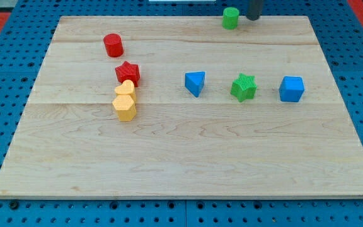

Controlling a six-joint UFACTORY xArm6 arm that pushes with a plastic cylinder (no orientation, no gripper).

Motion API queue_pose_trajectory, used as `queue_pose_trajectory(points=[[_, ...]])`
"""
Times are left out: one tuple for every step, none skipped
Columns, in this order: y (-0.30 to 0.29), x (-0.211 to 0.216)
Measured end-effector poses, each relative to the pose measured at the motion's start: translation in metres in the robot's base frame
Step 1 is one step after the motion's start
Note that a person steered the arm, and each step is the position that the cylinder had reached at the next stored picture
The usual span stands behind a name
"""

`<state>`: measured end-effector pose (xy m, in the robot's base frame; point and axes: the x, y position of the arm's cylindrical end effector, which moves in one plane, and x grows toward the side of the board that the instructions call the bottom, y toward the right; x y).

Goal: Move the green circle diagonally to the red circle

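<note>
Though uncontained, green circle (230,18) beside my tip (252,17)

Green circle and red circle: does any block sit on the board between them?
No. In the camera view the stretch from the green circle to the red circle is bare wood; my tip sits just right of the green circle.

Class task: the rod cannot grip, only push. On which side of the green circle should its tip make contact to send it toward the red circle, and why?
Push on the green circle from its right, slightly top, side. The red circle lies to the view's left and a little lower, so contact opposite that direction should drive it there. My tip sits just right of the green circle. Centre the contact: a round wall probably slips off otherwise.
</note>
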<state>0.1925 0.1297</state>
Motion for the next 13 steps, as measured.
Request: queue_pose_trajectory(points=[[-0.095, 0.007], [-0.13, 0.015], [-0.128, 0.01], [-0.137, 0.021], [-0.137, 0.083], [-0.137, 0.092], [-0.118, 0.069], [-0.084, 0.002], [-0.091, 0.0], [-0.155, 0.003], [-0.194, 0.042], [-0.193, 0.078], [-0.147, 0.032]])
